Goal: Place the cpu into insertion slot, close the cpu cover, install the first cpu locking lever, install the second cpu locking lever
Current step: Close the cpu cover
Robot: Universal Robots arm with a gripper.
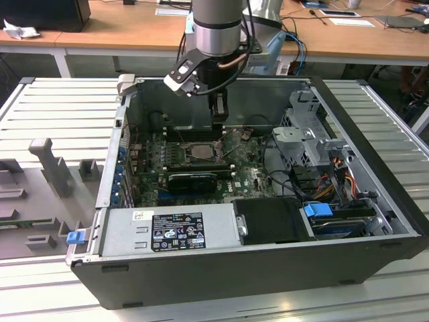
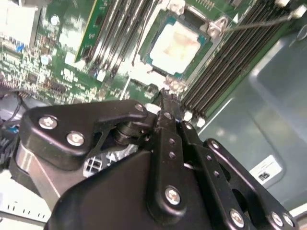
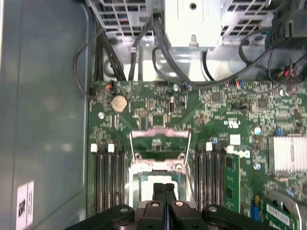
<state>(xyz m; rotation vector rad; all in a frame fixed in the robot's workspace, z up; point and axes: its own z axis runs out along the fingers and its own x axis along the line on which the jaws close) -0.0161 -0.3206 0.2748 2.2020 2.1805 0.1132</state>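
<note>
Black pincer [image 3: 164, 188], fingers clenched tip to tip with nothing between them, poised well above the board, near the cpu's edge. That cpu, silvery-beige on top, lies flat and square inside the insertion slot [image 1: 200, 150], so the first step reads as done. Adjoining, the cpu cover [image 3: 160, 131]: a dull-metal frame, swung open and lying back off the socket on the side toward the coin battery [image 3: 118, 102]; closing is not yet done. Thin wire rods, one locking lever [image 3: 130, 143] and the other lever [image 3: 189, 143], stand raised at either side of the open cover, neither latched; both lever steps are left to do. Flanking the socket are long black RAM slots [image 3: 108, 177], with the green motherboard [image 3: 216, 110] beneath. Carrying arm [image 1: 218, 27]: in the exterior view it drops near-vertically into the open computer case [image 1: 375, 221], wrist about level with the case's upper edge, pincer pointing straight down at the board. Outermost, the case lies on its side on a ribbed grey bench [image 1: 60, 107].
</note>
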